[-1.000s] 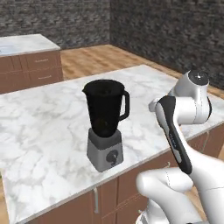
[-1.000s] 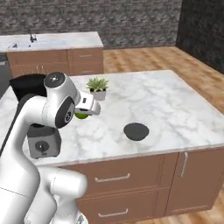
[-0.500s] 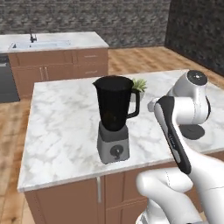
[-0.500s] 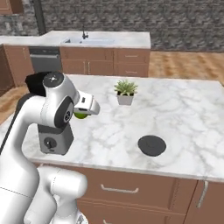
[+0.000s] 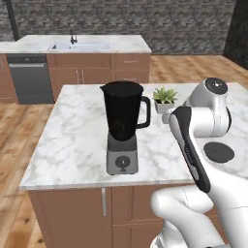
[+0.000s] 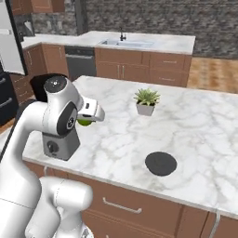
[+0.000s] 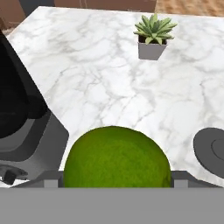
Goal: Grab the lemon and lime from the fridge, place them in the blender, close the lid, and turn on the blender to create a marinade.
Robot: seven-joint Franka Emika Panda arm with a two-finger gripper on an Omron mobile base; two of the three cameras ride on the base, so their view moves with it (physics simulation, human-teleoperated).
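Observation:
My gripper (image 7: 116, 180) is shut on the lime (image 7: 116, 158), a bright green ball that bulges between the jaws; a sliver of the lime (image 6: 85, 122) also peeks out under the white hand. The hand hovers above the marble island, just right of the blender (image 5: 123, 127), a dark jar with a side handle on a grey base with a front dial. The blender's jar top stands open, and its base (image 6: 58, 145) shows behind my arm. The lid (image 6: 161, 163), a dark round disc, lies flat on the counter to the right, also the lid (image 5: 219, 152). The lemon is out of view. The fridge (image 6: 8, 46) stands at the far left edge.
A small potted plant (image 6: 146, 101) stands mid-island behind the hand. A back counter with a sink (image 5: 77, 46) and a dishwasher (image 5: 32, 77) runs along the brick wall. Wooden floor surrounds the island (image 5: 72, 140).
The base has driven and turned, so the whole scene has shifted: plant and lid now sit further right. The lime stays in the gripper.

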